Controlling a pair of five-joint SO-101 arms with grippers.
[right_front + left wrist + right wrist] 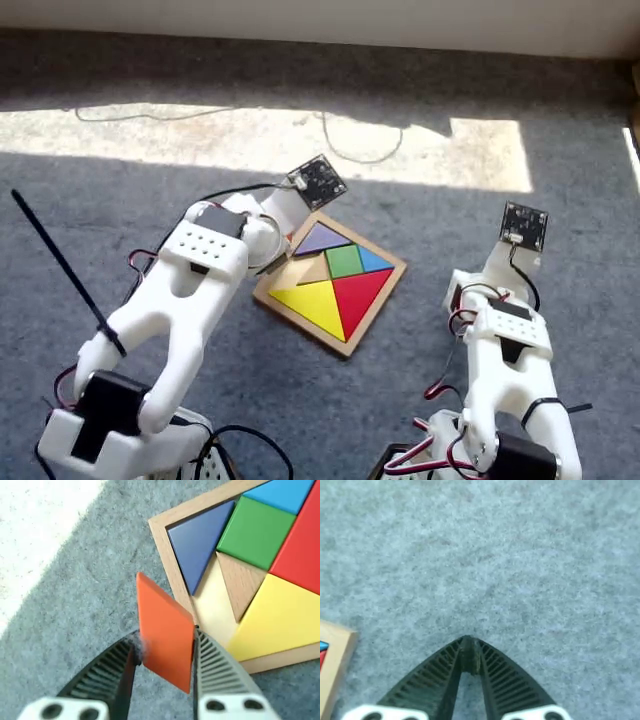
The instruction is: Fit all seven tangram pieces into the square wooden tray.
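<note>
six pieces [257, 530] sat in the wooden tray [159, 532], one gap [212, 600] left. the left gripper [166, 642] clamped the orange parallelogram [162, 615] over the tray's edge; the right gripper [468, 655] was closed, empty.

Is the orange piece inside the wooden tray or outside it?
Outside. The left gripper holds the orange piece above the carpet by the tray rim; a bare gap shows in the tray.
</note>
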